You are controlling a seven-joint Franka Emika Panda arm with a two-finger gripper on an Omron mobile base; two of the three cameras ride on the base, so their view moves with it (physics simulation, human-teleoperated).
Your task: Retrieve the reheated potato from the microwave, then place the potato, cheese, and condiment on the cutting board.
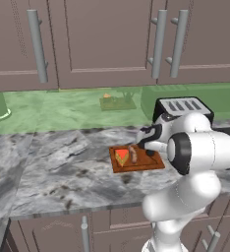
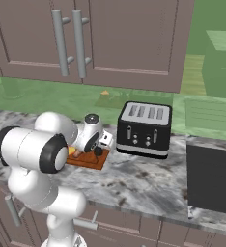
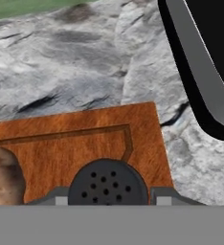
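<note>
The cutting board [image 1: 155,162] [image 2: 88,161] [image 3: 85,143] lies on the marble counter just left of the toaster. On it sit the orange cheese [image 1: 122,157] [image 2: 72,151] and, beside it, the brown potato [image 1: 133,154] [image 3: 6,174]. The condiment [image 1: 150,153] [image 2: 98,151] [image 3: 108,184], a dark shaker with a perforated round lid, stands upright on the board's right part. My gripper [image 1: 149,149] [image 2: 97,148] [image 3: 111,198] hangs low over it, a finger close on either side of the lid, a thin gap showing on one side. The microwave is out of view.
A black slotted toaster [image 1: 183,106] [image 2: 145,129] [image 3: 200,72] stands right next to the board. Brown wall cabinets with long bar handles [image 1: 37,47] [image 2: 78,43] hang above. The counter's front edge [image 1: 63,209] runs below the board.
</note>
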